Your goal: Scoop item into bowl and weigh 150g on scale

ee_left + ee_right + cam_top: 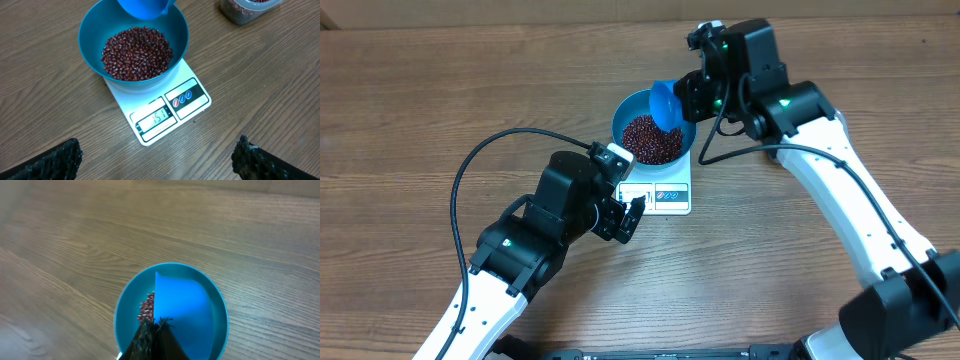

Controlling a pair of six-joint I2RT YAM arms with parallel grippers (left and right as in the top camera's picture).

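The right gripper [688, 97] clamped the scoop [665, 103] just above the beans [650, 140] in the bowl [620, 115]. The left gripper [628, 218] gaped near the scale [670, 195].

light: bright, even | shadows: faint, soft | focus: right wrist view hazy; left wrist view sharp

Overhead looks down; both wrist views closely face the bowl [90, 35].

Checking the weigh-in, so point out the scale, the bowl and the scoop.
scale [156, 118], left wrist view, on its display.
bowl [90, 40], left wrist view, left inner wall.
scoop [666, 105], overhead view, middle of its cup.
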